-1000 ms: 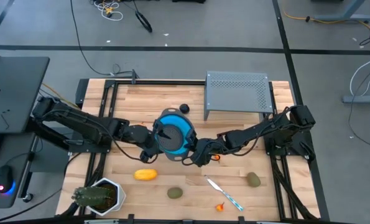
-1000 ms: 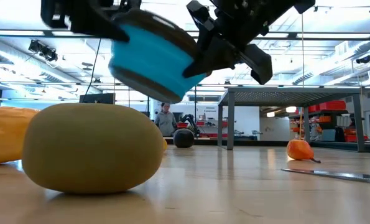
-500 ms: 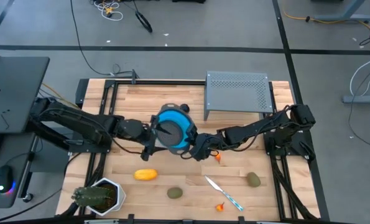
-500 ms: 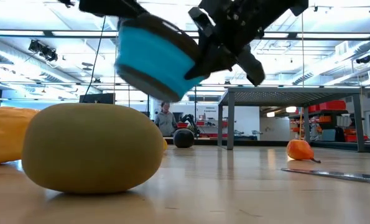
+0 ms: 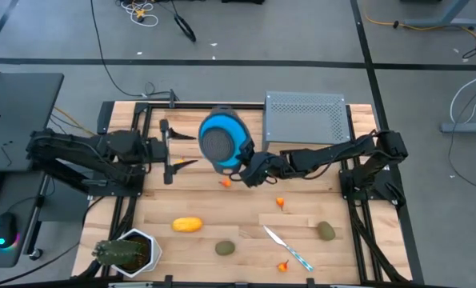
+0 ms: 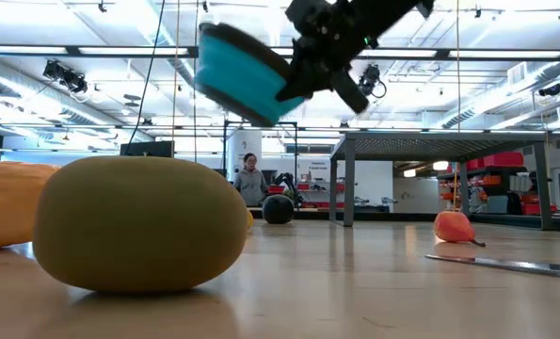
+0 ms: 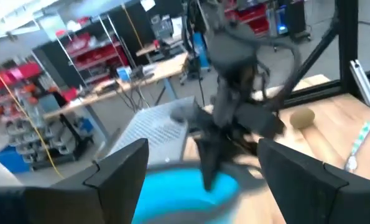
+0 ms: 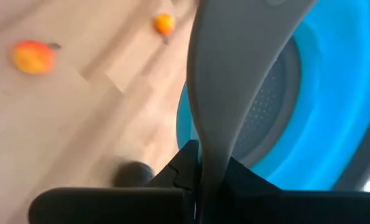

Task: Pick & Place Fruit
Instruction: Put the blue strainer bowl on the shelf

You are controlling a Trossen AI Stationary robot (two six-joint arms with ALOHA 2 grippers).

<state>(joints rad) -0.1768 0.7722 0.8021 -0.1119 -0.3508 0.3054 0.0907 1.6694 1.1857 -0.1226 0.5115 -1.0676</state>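
Note:
A blue bowl (image 5: 222, 141) with a grey rim and a perforated grey bottom hangs tilted in the air over the table's middle, held by my right gripper (image 5: 245, 165). My left gripper (image 5: 186, 150) is open and stands apart from the bowl on its left. On the near half of the table lie the yellow fruit (image 5: 186, 225), two olive-brown fruits (image 5: 226, 248) (image 5: 326, 231) and orange-red bits (image 5: 226, 182) (image 5: 280, 202) (image 5: 283, 266). The black ball (image 6: 278, 209) rests on the table farther back. My right gripper is shut on the bowl's grey rim (image 8: 209, 143), on the side toward the table's right. It comes in slanting down from the right and near side. The rim strip runs between the two fingers. The bowl (image 6: 247, 75) is lifted clear and tilted.
A grey perforated stand (image 5: 306, 120) fills the far right of the table. A knife with a light-blue handle (image 5: 288, 249) lies near the front edge, and a potted spiky plant (image 5: 126, 252) stands at the near left corner. A person (image 6: 250, 179) shows in the room behind.
My left gripper has let go of the bowl and drawn back toward the table's left edge. My right gripper has carried the bowl up and toward the far edge. An orange-red bit now shows on the table where the bowl was.

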